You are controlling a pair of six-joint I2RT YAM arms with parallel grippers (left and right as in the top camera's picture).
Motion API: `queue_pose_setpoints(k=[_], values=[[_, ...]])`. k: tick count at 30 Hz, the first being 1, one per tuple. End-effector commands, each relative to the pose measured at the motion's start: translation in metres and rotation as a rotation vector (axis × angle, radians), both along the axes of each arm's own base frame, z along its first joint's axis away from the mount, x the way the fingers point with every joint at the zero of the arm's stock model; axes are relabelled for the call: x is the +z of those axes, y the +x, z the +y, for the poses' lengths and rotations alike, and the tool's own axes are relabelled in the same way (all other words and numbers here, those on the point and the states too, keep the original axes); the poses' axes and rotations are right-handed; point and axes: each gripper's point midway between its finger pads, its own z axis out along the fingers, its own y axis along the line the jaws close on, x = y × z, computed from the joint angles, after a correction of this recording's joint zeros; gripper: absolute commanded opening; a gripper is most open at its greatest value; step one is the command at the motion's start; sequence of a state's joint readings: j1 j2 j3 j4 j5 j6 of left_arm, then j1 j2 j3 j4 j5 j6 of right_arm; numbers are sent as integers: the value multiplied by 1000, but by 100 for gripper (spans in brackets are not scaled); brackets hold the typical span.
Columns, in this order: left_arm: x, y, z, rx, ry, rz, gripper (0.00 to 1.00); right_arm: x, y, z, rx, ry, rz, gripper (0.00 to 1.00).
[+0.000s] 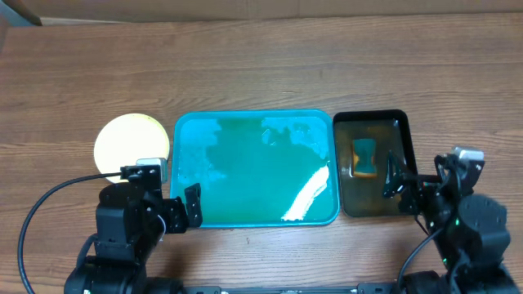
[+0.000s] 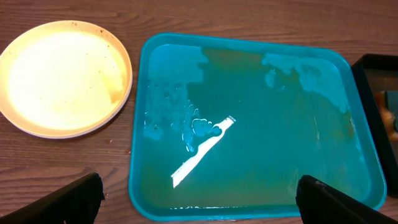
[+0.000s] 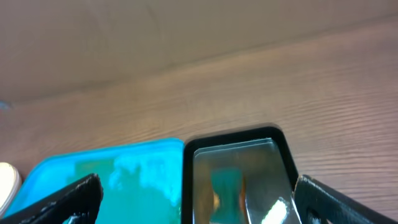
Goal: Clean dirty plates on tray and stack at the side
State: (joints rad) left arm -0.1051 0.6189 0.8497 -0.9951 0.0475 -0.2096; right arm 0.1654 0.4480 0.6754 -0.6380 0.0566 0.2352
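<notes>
A brown wood-grain table [image 1: 261,57] fills every view. At its middle, towards the near edge, lies the large rectangular teal-blue plastic tray [image 1: 253,115] with rounded corners and a raised rim. Its floor is wet, with a thin film of liquid in patches and a bright streak of glare near the right side.

Just beside its right rim sits a smaller, narrower black plastic tray [image 1: 372,115], also glistening.

On the bare wood just left of the teal tray, outside it, rests a round, flat, pale yellow plate [image 1: 131,145]. The left wrist view shows a few dark specks on its rim and a faint brownish patch inside its right edge. Whether other plates lie beneath it cannot be told.

The left gripper [image 2: 199,186] hovers over the near edge of the teal tray, its black fingers spread wide with nothing between them. The right gripper [image 3: 198,183] hangs at the near end of the black tray, its jaws likewise wide apart and holding nothing.

In the black tray lies a small rectangular sponge [image 1: 364,157], teal on top with yellow at its edge.
</notes>
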Motion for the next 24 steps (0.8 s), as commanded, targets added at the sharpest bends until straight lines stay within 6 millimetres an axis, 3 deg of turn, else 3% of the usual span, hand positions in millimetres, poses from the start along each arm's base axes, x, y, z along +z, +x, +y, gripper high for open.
queue_pose_setpoints(k=[1, 9, 16, 24], values=[[-2, 0, 2, 7, 12, 1, 100, -3, -2, 2, 9, 23, -123, 100], [-2, 0, 2, 7, 12, 1, 100, 8, -5, 4, 28, 83, -470, 100], [-2, 0, 2, 7, 12, 1, 100, 2, -6, 3, 24, 102, -601, 100], [-2, 0, 2, 7, 12, 1, 100, -37, 4, 5, 53, 58, -532, 100]])
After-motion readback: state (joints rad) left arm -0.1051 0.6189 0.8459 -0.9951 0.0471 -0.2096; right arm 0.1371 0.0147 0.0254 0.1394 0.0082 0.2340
